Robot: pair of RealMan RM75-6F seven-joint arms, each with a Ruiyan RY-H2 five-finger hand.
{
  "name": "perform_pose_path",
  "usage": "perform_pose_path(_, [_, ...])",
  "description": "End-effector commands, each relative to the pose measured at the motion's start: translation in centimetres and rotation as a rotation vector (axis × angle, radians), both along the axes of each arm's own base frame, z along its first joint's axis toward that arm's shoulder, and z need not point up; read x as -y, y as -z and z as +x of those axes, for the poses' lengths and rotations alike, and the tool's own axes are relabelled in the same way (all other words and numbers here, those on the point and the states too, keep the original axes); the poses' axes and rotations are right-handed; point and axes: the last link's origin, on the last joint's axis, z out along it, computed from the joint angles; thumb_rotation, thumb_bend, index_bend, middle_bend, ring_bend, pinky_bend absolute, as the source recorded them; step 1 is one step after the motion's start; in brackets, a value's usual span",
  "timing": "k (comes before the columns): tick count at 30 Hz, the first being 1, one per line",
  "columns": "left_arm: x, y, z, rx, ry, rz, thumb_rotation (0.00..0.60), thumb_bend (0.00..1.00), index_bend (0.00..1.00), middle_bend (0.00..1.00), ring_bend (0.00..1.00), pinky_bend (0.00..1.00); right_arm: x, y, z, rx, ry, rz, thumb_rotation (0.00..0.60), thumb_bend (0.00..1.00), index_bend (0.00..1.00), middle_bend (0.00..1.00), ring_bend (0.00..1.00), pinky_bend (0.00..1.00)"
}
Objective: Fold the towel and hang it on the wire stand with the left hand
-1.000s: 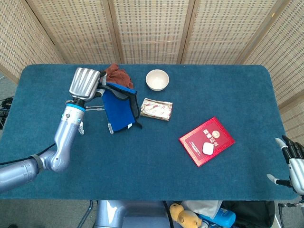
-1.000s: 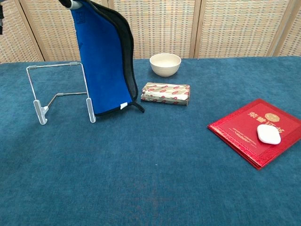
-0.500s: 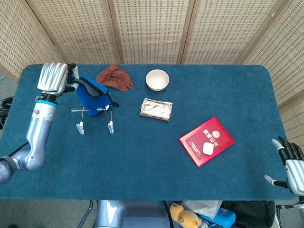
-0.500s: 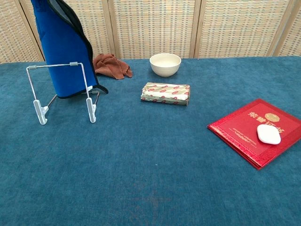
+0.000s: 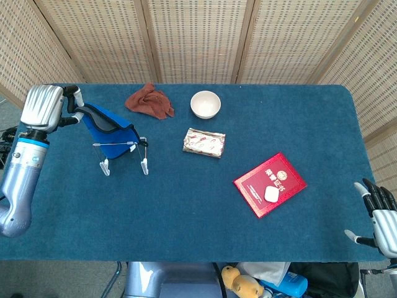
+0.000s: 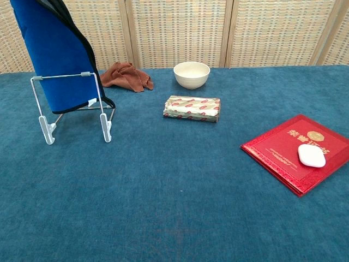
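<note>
At the upper left of the head view, the left hand [image 5: 43, 107] grips the top of the folded blue towel [image 5: 110, 126], which hangs behind the top bar of the wire stand [image 5: 124, 155]. Just right of these lie a brown cloth [image 5: 149, 101], a white bowl [image 5: 205, 103] and a wrapped packet [image 5: 204, 142]. At the lower right edge, the right hand [image 5: 381, 214] holds nothing, fingers apart.

Your left hand [image 5: 43, 107] is hovering high at the far left, back turned to the head camera, fingers pinching the towel [image 5: 108, 124]; its forearm is running down toward the near left edge. Your right hand [image 5: 379, 214] is hovering at the near right corner, fingers spread, holding nothing.
</note>
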Motion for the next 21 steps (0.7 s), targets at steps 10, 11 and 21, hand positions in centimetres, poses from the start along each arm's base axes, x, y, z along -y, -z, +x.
perform_pose_path(10, [2.7,-0.4,-0.6,-0.030,0.050,-0.015,0.600,0.68,0.71,0.77,0.81,0.83,-0.3,-0.1,0.2,0.005,-0.009,-0.005,0.600,0.00,0.00,0.00,0.00,0.00])
perform_pose_path(11, [3.1,-0.4,-0.8,-0.035,0.053,-0.019,0.600,0.67,0.71,0.77,0.81,0.83,-0.3,-0.2,0.2,0.007,-0.011,-0.006,0.600,0.00,0.00,0.00,0.00,0.00])
perform_pose_path(21, [5.5,0.7,-2.6,-0.058,0.041,-0.076,0.600,0.67,0.71,0.77,0.81,0.83,-0.5,-0.5,0.3,0.017,-0.020,-0.011,0.600,0.00,0.00,0.00,0.00,0.00])
